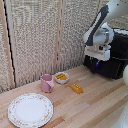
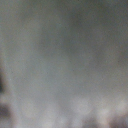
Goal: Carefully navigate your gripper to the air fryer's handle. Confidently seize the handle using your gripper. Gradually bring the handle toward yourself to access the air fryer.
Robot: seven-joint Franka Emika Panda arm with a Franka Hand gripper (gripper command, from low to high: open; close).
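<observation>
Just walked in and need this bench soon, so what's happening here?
A white robot arm has its end effector right at the front of a black air fryer on the exterior view's right. Whether it has gripped the handle can't be told; the wrist view is only blur. On the wooden table sit a pink cup, a small bowl, a yellow item and a plate, all untouched.

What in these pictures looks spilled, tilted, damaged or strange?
Nothing on the table looks spilled or damaged: the plate, the pink cup and the small bowl all sit upright. A small orange item lies loose beside the bowl. The only odd thing is the wrist view, a grey blur showing nothing.
</observation>
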